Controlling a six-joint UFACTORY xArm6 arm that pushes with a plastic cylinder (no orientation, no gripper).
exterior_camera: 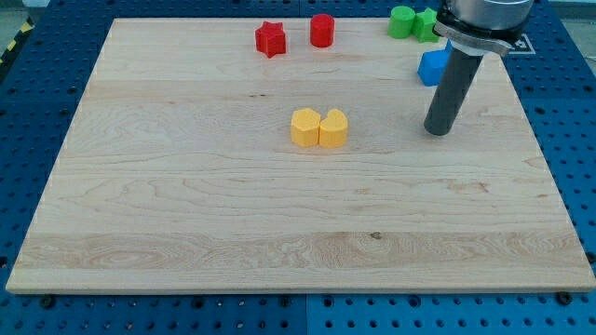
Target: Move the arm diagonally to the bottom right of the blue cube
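Note:
The blue cube (432,68) lies near the view's top right of the wooden board (186,205), partly hidden behind my dark rod. My tip (438,131) rests on the board just below the cube, slightly to its right. The rod rises from the tip towards the view's top right corner.
A red star (270,39) and a red cylinder (322,30) sit near the top edge. Two green blocks (412,22) lie at the top right beside the arm's body. A yellow hexagon (304,127) and a yellow heart (333,128) touch at the board's middle.

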